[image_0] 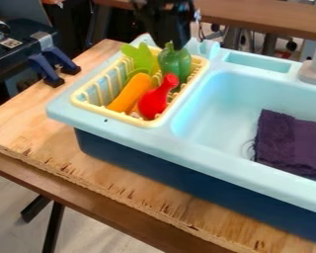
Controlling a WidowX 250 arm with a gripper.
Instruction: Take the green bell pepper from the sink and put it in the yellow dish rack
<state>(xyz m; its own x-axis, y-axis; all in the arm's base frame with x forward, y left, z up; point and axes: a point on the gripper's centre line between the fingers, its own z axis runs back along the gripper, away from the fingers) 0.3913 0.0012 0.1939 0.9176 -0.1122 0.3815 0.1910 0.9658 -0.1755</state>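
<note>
The black gripper (173, 42) hangs from the top edge over the back right part of a yellow dish rack. Its lower end is at the top of a dark green pepper (176, 62), which stands in the back right of the rack; whether it grips the pepper cannot be made out. The yellow rack (87, 105) sits on the left end of the light blue sink unit. Inside it, a red bottle-shaped toy (153, 103) leans beside an orange carrot-like piece (129, 93). Behind them stands a light green leafy piece (142, 58).
The blue sink basin (215, 104) lies right of the rack, with a folded dark purple cloth (292, 143) in it. A grey faucet base (314, 73) stands at the right edge. Blue and black clamps (55, 64) hold the wooden table (28, 123) at the left.
</note>
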